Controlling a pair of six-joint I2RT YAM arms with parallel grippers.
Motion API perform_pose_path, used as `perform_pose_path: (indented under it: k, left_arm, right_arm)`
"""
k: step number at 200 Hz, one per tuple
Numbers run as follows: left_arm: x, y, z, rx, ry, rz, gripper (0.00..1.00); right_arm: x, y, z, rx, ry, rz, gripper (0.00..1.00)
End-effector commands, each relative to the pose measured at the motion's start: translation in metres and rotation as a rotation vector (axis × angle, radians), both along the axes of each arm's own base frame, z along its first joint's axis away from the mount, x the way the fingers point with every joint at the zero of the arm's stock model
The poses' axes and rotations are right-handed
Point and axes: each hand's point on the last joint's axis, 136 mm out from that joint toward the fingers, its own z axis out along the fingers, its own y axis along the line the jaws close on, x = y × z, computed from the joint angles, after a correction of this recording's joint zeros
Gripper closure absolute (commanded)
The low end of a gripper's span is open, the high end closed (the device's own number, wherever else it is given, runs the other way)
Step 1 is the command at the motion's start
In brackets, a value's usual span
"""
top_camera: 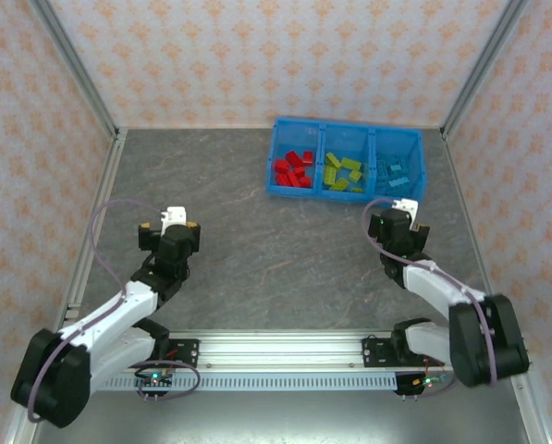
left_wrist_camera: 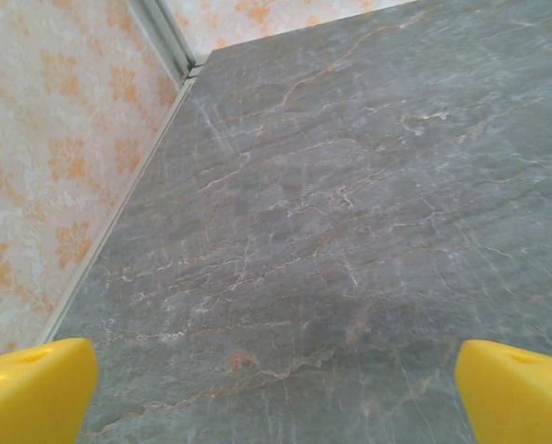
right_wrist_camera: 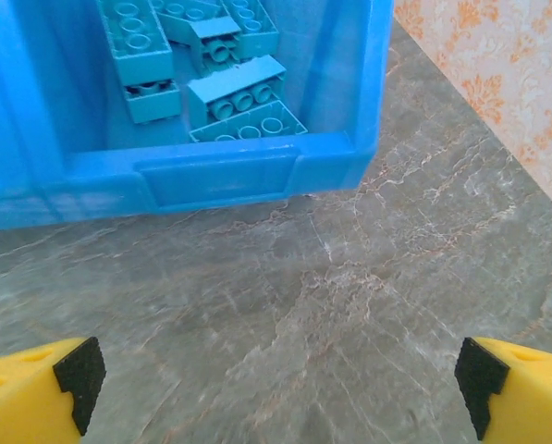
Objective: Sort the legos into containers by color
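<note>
1. Grey marbled tabletop (top_camera: pixel 257 250) fills the floor of a booth whose walls (top_camera: pixel 257 55) carry a pale orange floral print.
2. Toward the far right of the table sits the blue bin (top_camera: pixel 274 159), with its three compartments side by side.
3. Its left compartment holds the red legos (top_camera: pixel 294 170), the middle one the lime green legos (top_camera: pixel 344 173), and the right one the light blue legos (top_camera: pixel 393 176).
4. At the left, the left gripper (top_camera: pixel 169 220) hovers over bare table, well apart from the bin. Its wrist view shows yellow fingers (left_wrist_camera: pixel 35 393) spread wide and empty.
5. The right gripper (top_camera: pixel 400 215) hangs just in front of the bin's right compartment. Its black-padded fingertips (right_wrist_camera: pixel 77 375) stand wide apart, holding nothing, above the table near the bin's front wall.
</note>
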Motion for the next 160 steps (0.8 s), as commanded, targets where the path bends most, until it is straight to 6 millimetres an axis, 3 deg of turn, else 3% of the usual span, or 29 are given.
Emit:
perform_pose_path:
  k: [1,8,20,28,40,54,61,70,76,160]
  left_arm:
    - [0.029,-0.001,0.015,-0.092,-0.154,-0.038,0.00]
    - [0.037,0.000,0.012,-0.111,-0.166,-0.054,0.00]
    - [0.049,0.002,0.004,-0.135,-0.165,-0.068,0.00]
    - [0.056,0.008,0.001,-0.129,-0.169,-0.047,0.00]
    - [0.068,0.012,-0.002,-0.143,-0.167,-0.040,0.00]
    - [0.080,0.013,-0.025,-0.176,-0.143,-0.048,0.00]
    - [0.087,0.014,-0.027,-0.165,-0.171,-0.053,0.00]
    - [0.083,0.015,-0.034,-0.197,-0.082,-0.043,0.00]
    - [0.089,0.017,-0.029,-0.212,-0.112,-0.049,0.00]
    - [0.085,0.023,-0.032,-0.217,-0.112,-0.028,0.00]
  right_arm:
    - [0.039,-0.005,0.031,0.019,-0.251,0.001,0.01]
    - [0.046,0.000,0.025,0.022,-0.238,0.044,0.01]
    - [0.054,-0.002,-0.002,0.054,-0.214,0.054,0.01]
    - [0.058,-0.006,0.004,0.055,-0.281,0.041,0.01]
    - [0.057,-0.002,-0.005,0.103,-0.174,0.084,0.01]
    - [0.061,-0.003,-0.002,0.103,-0.213,0.084,0.01]
    - [0.059,-0.004,-0.004,0.109,-0.173,0.073,0.01]
    - [0.060,-0.005,-0.002,0.103,-0.210,0.076,0.01]
    - [0.060,-0.005,-0.002,0.105,-0.203,0.074,0.01]
    - [0.062,-0.004,-0.005,0.109,-0.179,0.078,0.01]
